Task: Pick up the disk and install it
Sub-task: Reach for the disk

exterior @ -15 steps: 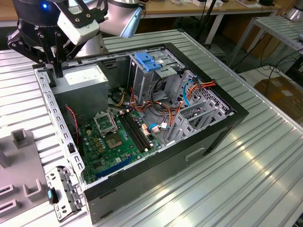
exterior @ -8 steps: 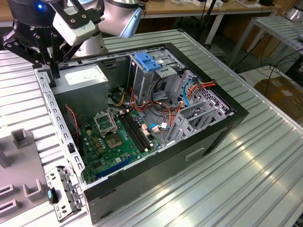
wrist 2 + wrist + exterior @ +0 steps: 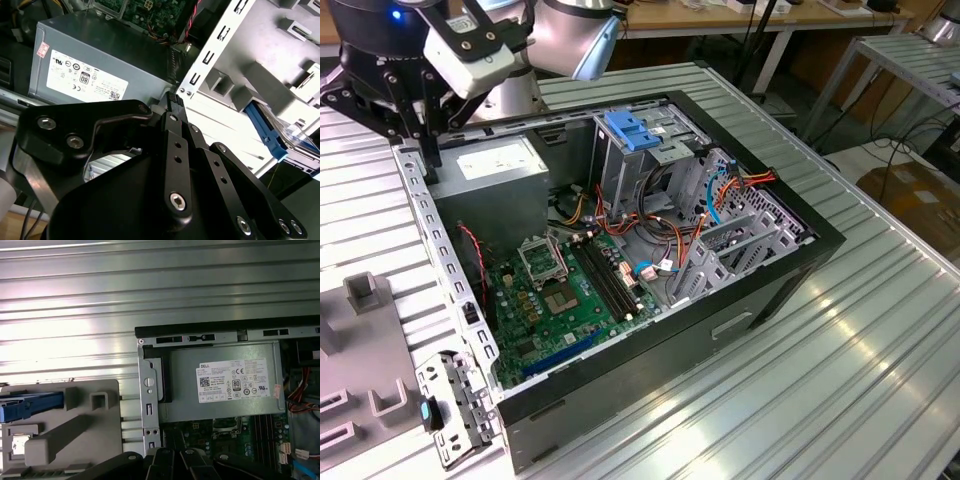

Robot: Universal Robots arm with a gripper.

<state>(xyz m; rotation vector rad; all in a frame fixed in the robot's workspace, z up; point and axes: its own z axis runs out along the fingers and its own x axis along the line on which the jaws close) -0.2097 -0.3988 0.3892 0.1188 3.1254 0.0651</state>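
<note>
We are hovering the black linkage-fingered gripper (image 3: 425, 150), clenched on nothing, at the ten o'clock corner of the open black computer case (image 3: 650, 365) in the exterior view, above the grey boxy power supply (image 3: 225, 385). The dark disk in its blue carrier (image 3: 30, 406) is lying on the grey moulded fixture (image 3: 75, 425) at the case's eight o'clock, seemingly cradled there for grasping.

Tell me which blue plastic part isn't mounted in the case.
The disk, in its blue carrier, on the grey fixture beside the case; the light-blue bracket tops the drive cage.
</note>
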